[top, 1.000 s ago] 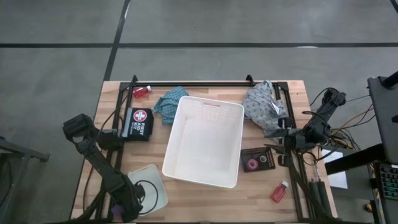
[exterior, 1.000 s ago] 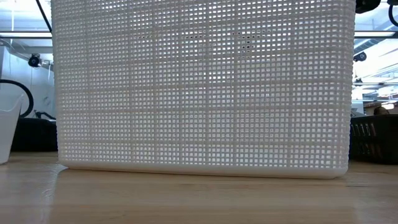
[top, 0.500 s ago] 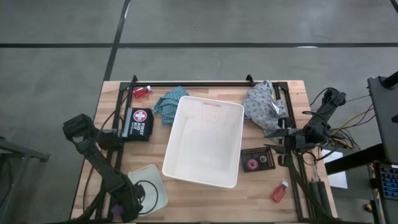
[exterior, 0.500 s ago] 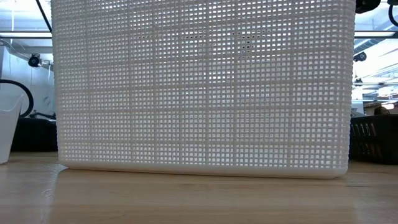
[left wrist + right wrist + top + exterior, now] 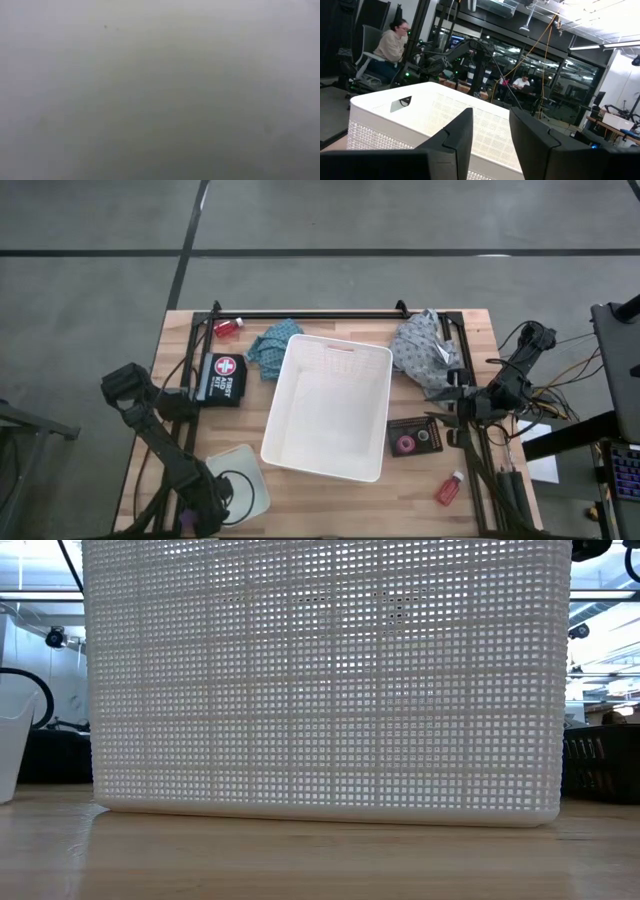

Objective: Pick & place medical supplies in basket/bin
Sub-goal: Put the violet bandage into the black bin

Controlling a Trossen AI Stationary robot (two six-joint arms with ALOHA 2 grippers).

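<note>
Ahead of right gripper point(image 5: 490, 131) jaws (narrowly parted, empty), white basket point(image 5: 395, 125), apart.

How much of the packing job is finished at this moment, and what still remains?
Nothing looks packed: the white basket is empty. Nothing is in hand; the right gripper is beside the grey cloth, its fingers apart and empty, and the left gripper waits over the small tray. Left: the teal cloth, both red bottles, the purple roll.

Right end effector point(image 5: 491, 131) slightly parted (empty); left arm low, end effector open
</note>
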